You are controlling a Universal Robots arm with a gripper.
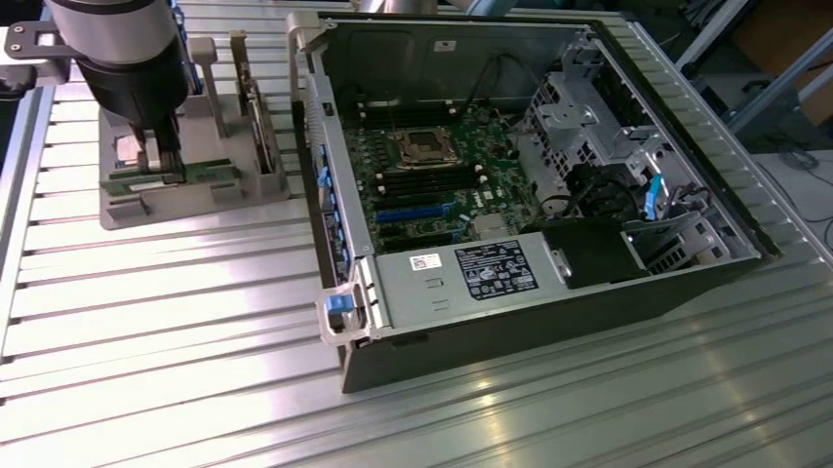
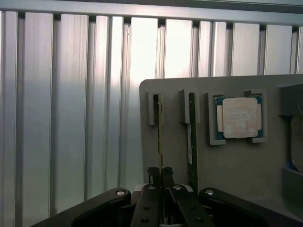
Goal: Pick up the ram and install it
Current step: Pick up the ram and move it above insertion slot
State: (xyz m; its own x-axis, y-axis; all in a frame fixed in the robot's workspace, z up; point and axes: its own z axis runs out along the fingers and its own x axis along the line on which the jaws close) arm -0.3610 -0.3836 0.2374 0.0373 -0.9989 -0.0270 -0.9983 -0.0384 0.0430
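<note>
The pincer (image 2: 161,174) is clenched on the ram (image 2: 159,127), which stands edge-up in its slot in the grey holder (image 2: 227,161). A second ram stick (image 2: 191,127) stands just beside it, and the CPU (image 2: 239,117) lies further along. In the exterior view, the holder (image 1: 195,205) rests on the ribbed desk (image 1: 195,322), to the exterior view's left of the open computer case (image 1: 521,322).

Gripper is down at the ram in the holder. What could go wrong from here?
The gripper sits over the ram, which stands edge-up in a narrow holder slot; a tilted lift could bind it. The second ram stands close beside and could get knocked. The board slots lie deep inside the case, so its walls might catch the stick.
</note>
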